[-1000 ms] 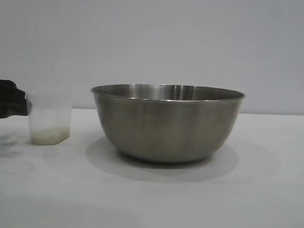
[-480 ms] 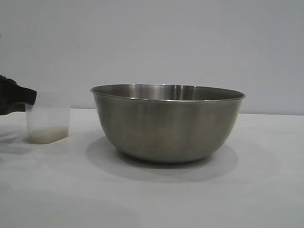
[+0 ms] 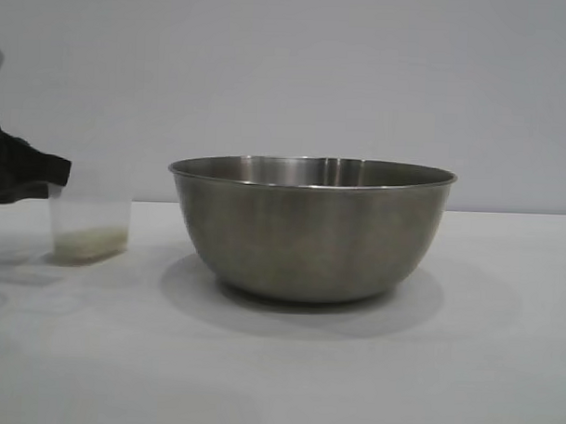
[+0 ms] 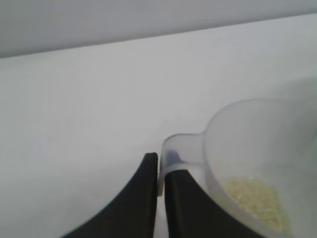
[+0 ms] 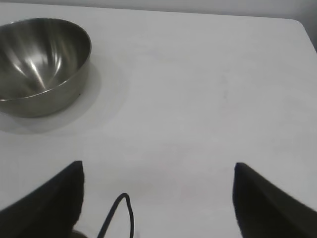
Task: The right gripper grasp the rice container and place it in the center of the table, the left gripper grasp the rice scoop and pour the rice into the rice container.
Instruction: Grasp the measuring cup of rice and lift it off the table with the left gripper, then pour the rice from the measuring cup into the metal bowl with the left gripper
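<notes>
The rice container [image 3: 310, 227], a large steel bowl, stands at the middle of the white table [image 3: 501, 359]; it also shows in the right wrist view [image 5: 42, 64], empty. The rice scoop [image 3: 89, 226], a translucent cup with a thin layer of rice [image 3: 88, 242], hangs just above the table at the far left. My left gripper [image 3: 52, 181] is shut on the scoop's loop handle [image 4: 181, 153], with the rice [image 4: 252, 196] visible inside the cup. My right gripper [image 5: 158, 173] is open and empty, away from the bowl, and is out of the exterior view.
A black cable loop [image 5: 121, 213] hangs between the right gripper's fingers. The table's far edge and corner [image 5: 297, 22] show in the right wrist view. A plain grey wall [image 3: 288, 73] stands behind the table.
The left gripper has lifted the scoop slightly off the table and shifted it a little; the scoop now hangs a bit tilted. The bowl has not moved.
</notes>
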